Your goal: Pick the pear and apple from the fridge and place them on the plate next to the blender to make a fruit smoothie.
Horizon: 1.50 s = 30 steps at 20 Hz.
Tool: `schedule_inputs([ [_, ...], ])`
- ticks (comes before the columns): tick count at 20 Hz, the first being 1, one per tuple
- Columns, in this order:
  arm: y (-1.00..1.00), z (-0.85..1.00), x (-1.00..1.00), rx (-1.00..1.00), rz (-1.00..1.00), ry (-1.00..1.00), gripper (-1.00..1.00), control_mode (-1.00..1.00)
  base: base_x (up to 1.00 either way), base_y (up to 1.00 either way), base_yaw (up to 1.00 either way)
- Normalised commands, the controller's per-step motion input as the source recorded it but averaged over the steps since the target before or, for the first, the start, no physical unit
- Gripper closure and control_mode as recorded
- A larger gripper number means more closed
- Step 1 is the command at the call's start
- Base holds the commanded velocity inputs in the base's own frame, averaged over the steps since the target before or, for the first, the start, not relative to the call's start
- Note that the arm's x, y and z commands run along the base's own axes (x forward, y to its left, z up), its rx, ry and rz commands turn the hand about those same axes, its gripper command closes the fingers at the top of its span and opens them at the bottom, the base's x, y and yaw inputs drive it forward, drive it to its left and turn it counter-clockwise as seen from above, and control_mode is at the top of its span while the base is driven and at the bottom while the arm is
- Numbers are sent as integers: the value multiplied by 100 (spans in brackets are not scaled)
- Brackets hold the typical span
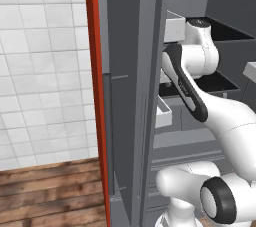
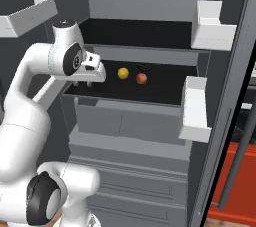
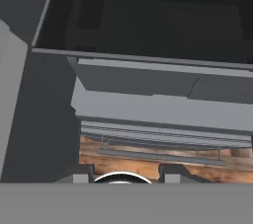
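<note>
Yellow pear (image 2: 123, 73) beside apple (image 2: 141, 78), mid-shelf, open room around.

Both base views flank the open fridge (image 2: 150, 1) closely; hand view looks down, perhaps over its shelf.

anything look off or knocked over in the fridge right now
Nothing stands out. The pear and apple sit side by side, apart, on the black shelf of the open fridge. The white door bins hang level. The tool hovers at the shelf's left end, holding nothing.
</note>
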Motion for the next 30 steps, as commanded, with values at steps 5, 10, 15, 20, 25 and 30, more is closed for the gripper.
schedule_inputs([
  [5,0,0,0,0,0,0,-100,-100,0,0,0],
  [10,-8,-24,-11,10,1,0,-100,-100,0,0,0],
  [15,22,-86,0,14,3,7,-100,-100,0,0,0],
  [20,53,-56,2,4,0,8,-100,-100,0,0,0],
  [25,9,0,-12,0,0,-5,-100,-100,0,0,0],
  [30,-30,16,5,0,-5,-26,-100,-100,0,0,0],
])
